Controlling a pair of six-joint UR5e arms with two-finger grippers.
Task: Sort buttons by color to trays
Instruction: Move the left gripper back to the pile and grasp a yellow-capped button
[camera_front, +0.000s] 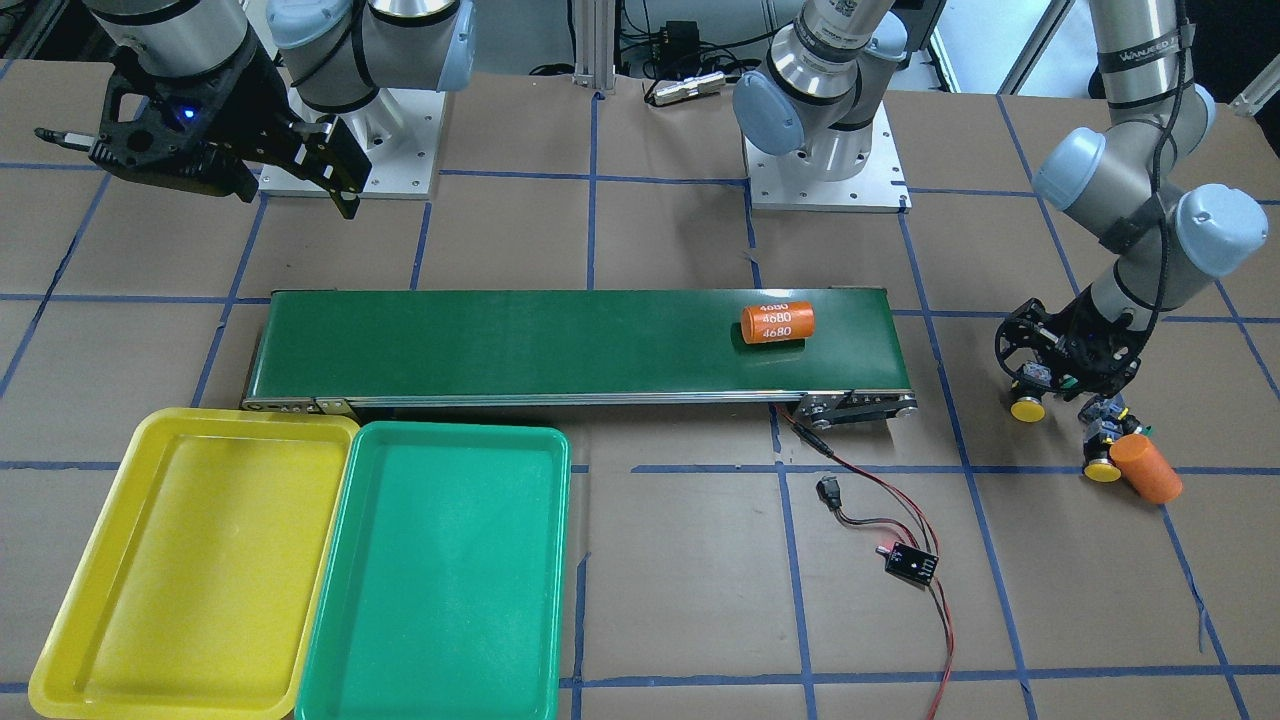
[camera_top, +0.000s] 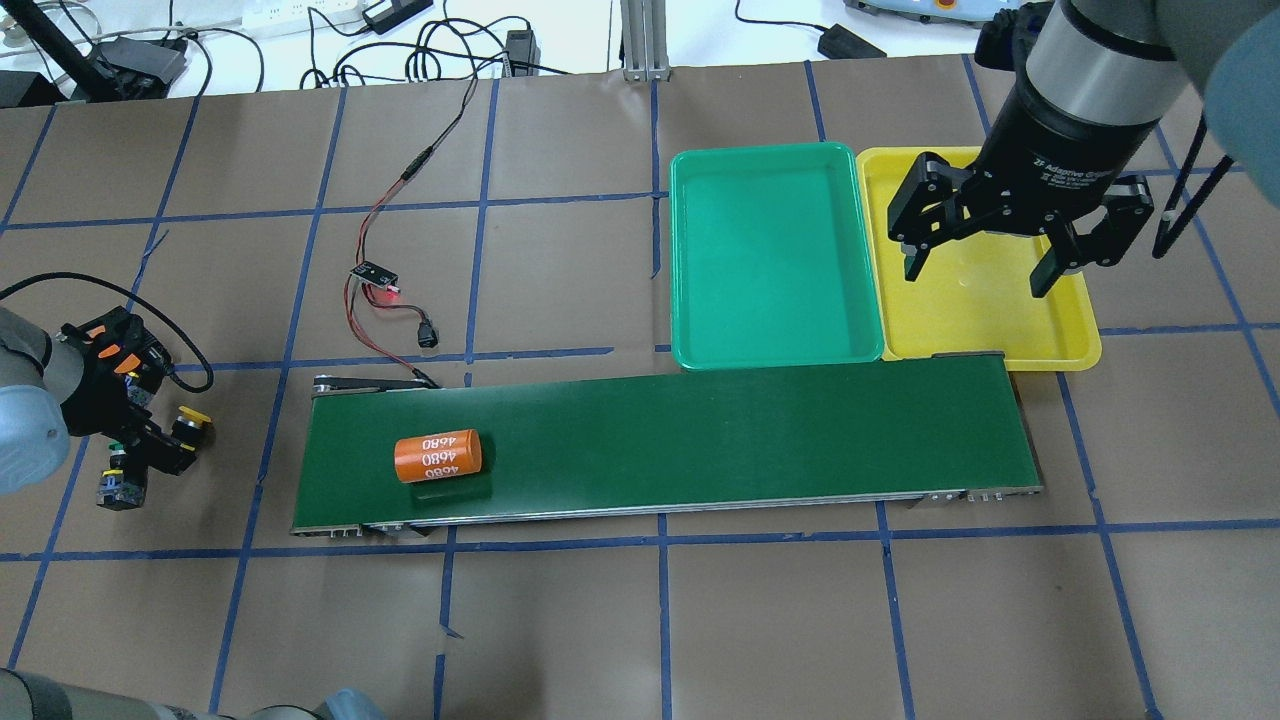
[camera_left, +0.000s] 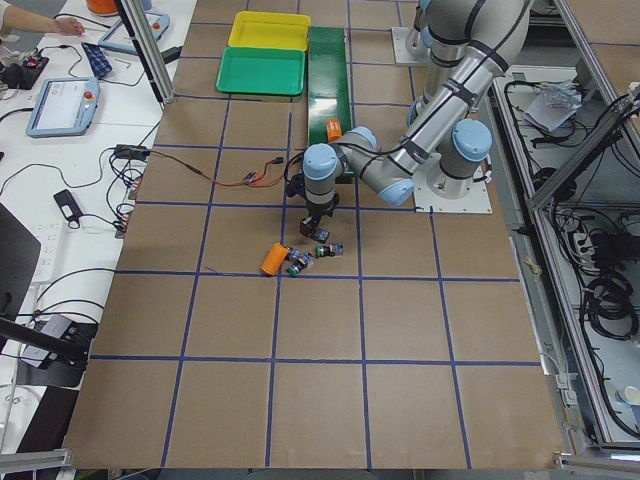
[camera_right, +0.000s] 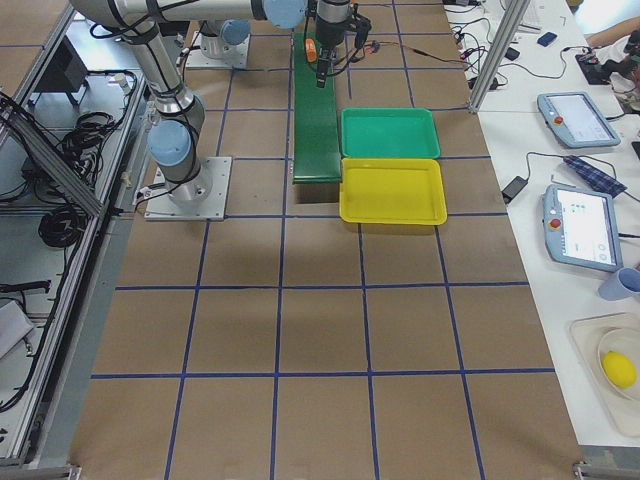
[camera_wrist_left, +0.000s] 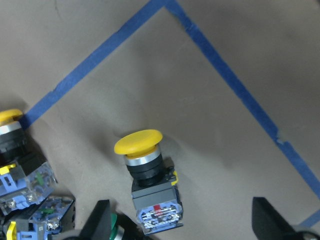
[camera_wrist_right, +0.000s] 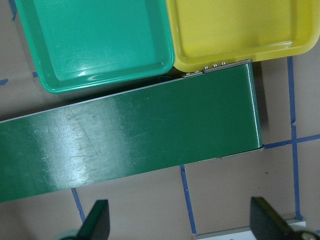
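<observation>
**Table, conveyor and two trays, with the buttons still unsorted.**

- The left gripper (camera_front: 1060, 385) is low over the table, off the belt's (camera_front: 500, 340) end on the robot's left. In the left wrist view its fingers (camera_wrist_left: 100, 220) stand wide apart and grasp nothing.
- One yellow button (camera_wrist_left: 142, 165) lies on its side on the table between the fingers, touching neither. Its cap points away from the gripper.
- A second yellow button (camera_front: 1103, 468) lies near the first, just beside a loose orange cylinder (camera_front: 1147, 468).
- A green button (camera_left: 295, 267) lies in the same cluster. Another switch body (camera_wrist_left: 45, 215) lies there too, but its cap cannot be seen.
- The right gripper (camera_top: 977, 278) hangs high over the belt's end by the yellow tray (camera_front: 190, 560). Its jaws are spread wide and it carries nothing.
- The yellow tray and the green tray (camera_front: 440, 570) lie side by side with their rims touching, along the belt's other end. Neither holds a button.
- A second orange cylinder (camera_front: 778, 323), printed "4680", lies on the belt towards the robot's left.
- Red and black wires run from that end of the belt to a small circuit board (camera_front: 912, 563) on the table.
</observation>
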